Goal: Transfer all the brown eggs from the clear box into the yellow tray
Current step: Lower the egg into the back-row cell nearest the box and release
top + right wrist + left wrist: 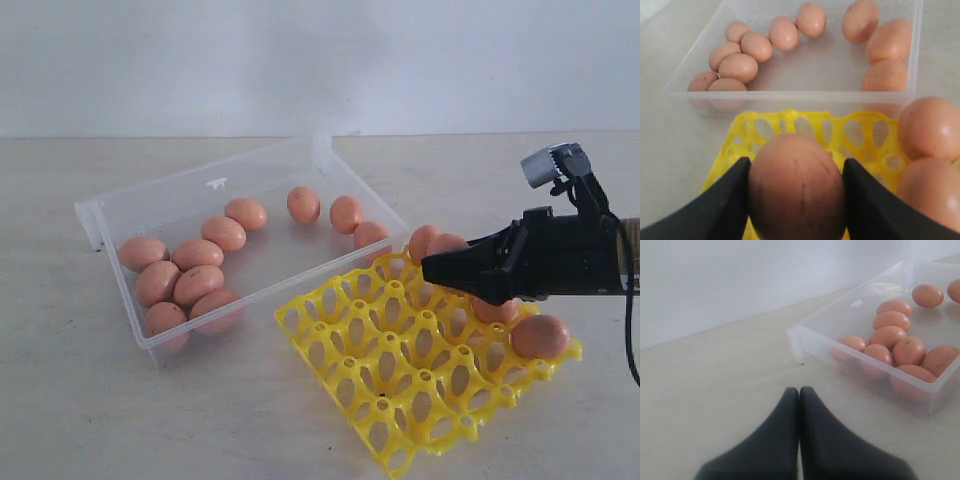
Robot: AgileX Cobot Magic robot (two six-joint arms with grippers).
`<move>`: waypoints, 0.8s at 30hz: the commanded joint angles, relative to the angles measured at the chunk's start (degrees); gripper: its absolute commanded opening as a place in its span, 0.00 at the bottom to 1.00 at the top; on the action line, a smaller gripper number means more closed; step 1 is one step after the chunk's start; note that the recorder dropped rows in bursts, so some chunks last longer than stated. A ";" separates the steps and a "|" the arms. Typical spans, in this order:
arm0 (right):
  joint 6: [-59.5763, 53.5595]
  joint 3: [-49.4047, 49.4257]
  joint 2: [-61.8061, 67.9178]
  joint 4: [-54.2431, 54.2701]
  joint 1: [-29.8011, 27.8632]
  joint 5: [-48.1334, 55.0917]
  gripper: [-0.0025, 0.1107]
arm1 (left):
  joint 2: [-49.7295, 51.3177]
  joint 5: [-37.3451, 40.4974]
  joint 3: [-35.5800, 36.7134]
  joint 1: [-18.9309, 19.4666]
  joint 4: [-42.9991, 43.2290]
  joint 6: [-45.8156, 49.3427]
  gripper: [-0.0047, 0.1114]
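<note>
Now we've got right jaws clamped on a brown egg [797,190] over the yellow tray [785,116], left jaws pressed together, empty, near the clear box [815,347].

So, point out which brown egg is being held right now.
The dark-streaked egg clamped in the right gripper, over the yellow tray. All the others lie loose in the clear box or sit in tray cups.

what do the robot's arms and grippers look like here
The right gripper has matte black, wedge-shaped fingers tapering to blunt tips, on a boxy black wrist. A small grey camera block sits on top and a thin black cable hangs behind. The left gripper shows the same smooth black fingers. No markings visible.
</note>
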 commanded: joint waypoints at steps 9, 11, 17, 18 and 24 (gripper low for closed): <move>-22.77 -5.44 3.51 15.39 9.77 11.25 0.02 | -0.11 -0.48 -0.05 0.04 -0.45 0.02 0.00; -22.77 -6.44 4.53 15.39 9.77 10.99 0.02 | -0.11 -0.48 -0.05 0.04 -0.45 0.02 0.00; -22.77 -8.42 9.78 15.62 9.77 9.63 0.02 | -0.11 -0.48 -0.05 0.04 -0.45 0.02 0.00; -22.77 -8.64 10.23 15.82 9.77 9.45 0.02 | -0.11 -0.48 -0.05 0.04 -0.45 0.02 0.00; -22.77 -11.09 12.51 17.44 9.77 7.62 0.02 | -0.11 -0.48 -0.05 0.04 -0.45 0.02 0.00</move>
